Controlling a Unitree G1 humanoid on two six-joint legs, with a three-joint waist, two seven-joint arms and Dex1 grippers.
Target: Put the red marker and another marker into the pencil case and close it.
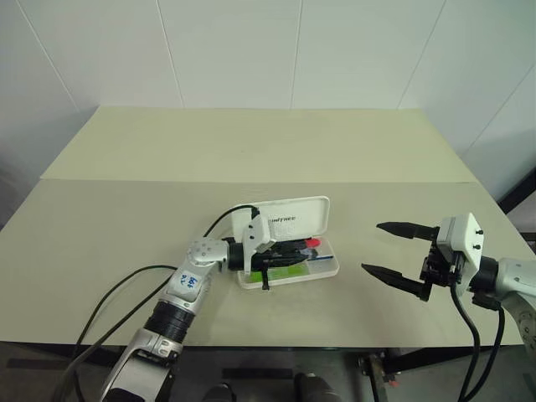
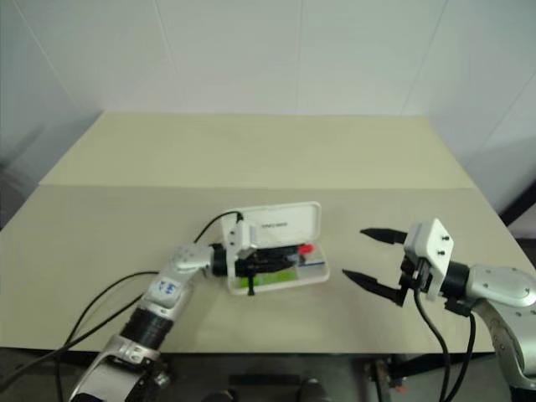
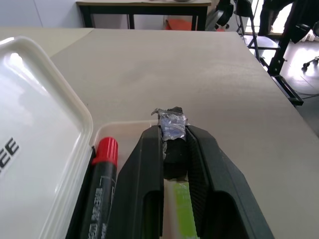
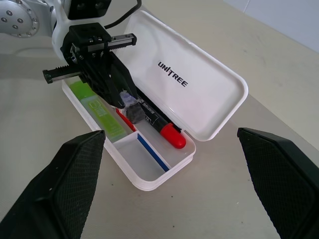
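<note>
From the head views I saw the pencil case open on the bench, right pincer wide and empty. At the wrist, my left pincer gripped a small dark object over the case, lime item beneath, red marker alongside. The right wrist showed the lid up — withdrawing carelessly might snag the tray.

One pencil case — two markers: one red marker, one black marker.

We see the left gripper over the open pencil case, the right gripper hanging wide-jawed well apart.
</note>
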